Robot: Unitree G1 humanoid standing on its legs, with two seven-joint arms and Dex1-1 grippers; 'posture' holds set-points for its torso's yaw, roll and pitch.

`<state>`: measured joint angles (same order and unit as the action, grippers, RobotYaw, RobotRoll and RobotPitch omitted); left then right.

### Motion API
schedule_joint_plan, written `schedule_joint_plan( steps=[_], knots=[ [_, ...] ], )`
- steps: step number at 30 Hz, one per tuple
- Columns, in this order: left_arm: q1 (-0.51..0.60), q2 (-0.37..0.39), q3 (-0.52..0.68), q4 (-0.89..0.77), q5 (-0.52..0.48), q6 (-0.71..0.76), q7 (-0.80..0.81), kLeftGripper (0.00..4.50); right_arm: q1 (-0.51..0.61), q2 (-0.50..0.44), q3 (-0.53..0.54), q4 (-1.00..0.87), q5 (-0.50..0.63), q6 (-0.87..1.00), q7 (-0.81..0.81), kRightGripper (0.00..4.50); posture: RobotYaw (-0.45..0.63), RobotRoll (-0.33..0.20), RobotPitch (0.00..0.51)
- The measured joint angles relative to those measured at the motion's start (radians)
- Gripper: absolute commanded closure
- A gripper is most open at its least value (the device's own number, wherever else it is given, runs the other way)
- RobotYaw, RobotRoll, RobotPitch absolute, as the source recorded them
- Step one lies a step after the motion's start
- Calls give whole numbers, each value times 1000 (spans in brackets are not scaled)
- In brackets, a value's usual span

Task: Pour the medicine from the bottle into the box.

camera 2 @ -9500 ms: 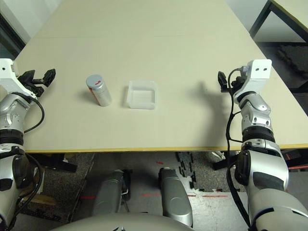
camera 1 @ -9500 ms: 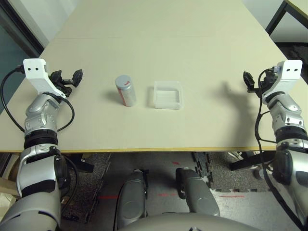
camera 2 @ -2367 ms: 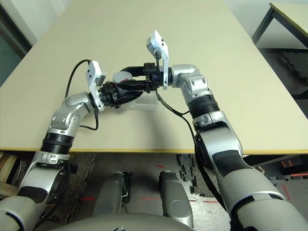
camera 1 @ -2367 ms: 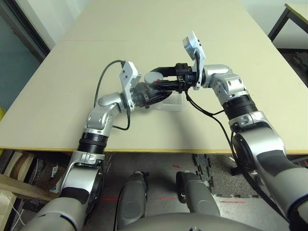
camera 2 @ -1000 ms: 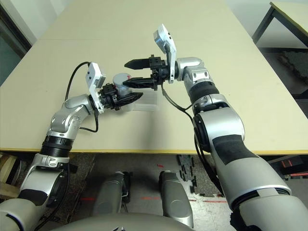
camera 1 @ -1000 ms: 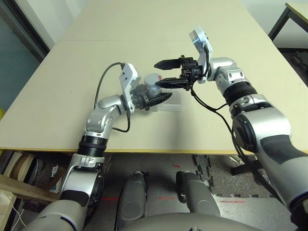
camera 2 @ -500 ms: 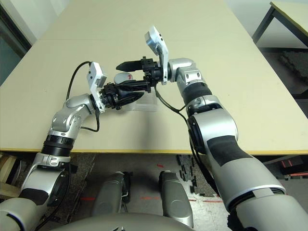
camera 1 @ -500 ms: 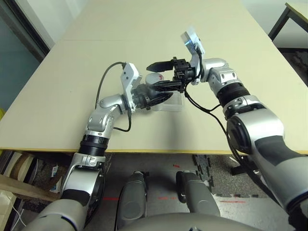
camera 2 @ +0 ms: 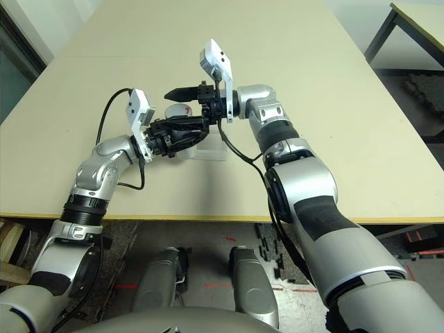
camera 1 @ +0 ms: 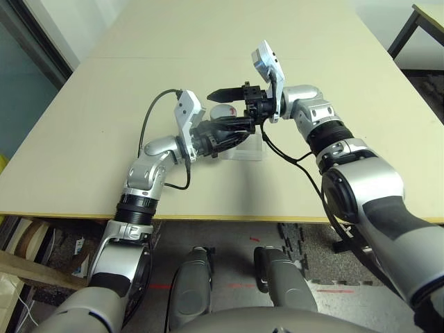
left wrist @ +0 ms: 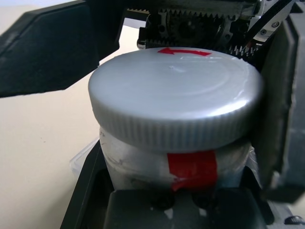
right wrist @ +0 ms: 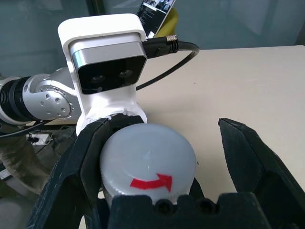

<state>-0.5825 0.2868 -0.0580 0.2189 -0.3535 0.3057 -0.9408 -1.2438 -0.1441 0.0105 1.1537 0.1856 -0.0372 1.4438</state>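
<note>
- The bottle's cap (left wrist: 176, 102) is smooth grey plastic with a soft sheen and a finely ribbed rim.
- Red tape (left wrist: 192, 168) on the bottle (left wrist: 176, 162) looks glossy.
- The left tool (camera 1: 232, 135) has matt black plastic fingers.
- The box (camera 1: 254, 150) is clear, whitish plastic.
- The bench (camera 1: 83, 132) is matt, pale and smooth.

A wide beige table (camera 1: 104, 125) takes up most of the scene, with a faint seam running across its top toward the far side. Past the table's far right corner stands part of a second table (camera 1: 423, 17) with black legs. Under the near edge of the beige table the floor (camera 1: 229, 257) is speckled grey with short red marks, and black foam mats (camera 1: 305, 243) lie on it to the right.
</note>
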Motion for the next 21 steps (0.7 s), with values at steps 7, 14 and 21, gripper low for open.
schedule_joint_plan(
  steps=[7, 14, 21],
  knots=[
    [-12, 0, 5, 27, 0, 0, 9, 1822, 0, -56, 0, 12, -1, 0, 20, 0, -42, 0, 137],
    [-14, 3, 8, 31, -2, -10, -4, 1822, 1, -163, -27, 31, -1, 21, 42, 0, -39, 0, 136],
    [-14, 1, 7, 31, -2, -18, -11, 1822, 5, -194, -25, 31, -10, 40, 114, 0, -42, 0, 129]
  ],
)
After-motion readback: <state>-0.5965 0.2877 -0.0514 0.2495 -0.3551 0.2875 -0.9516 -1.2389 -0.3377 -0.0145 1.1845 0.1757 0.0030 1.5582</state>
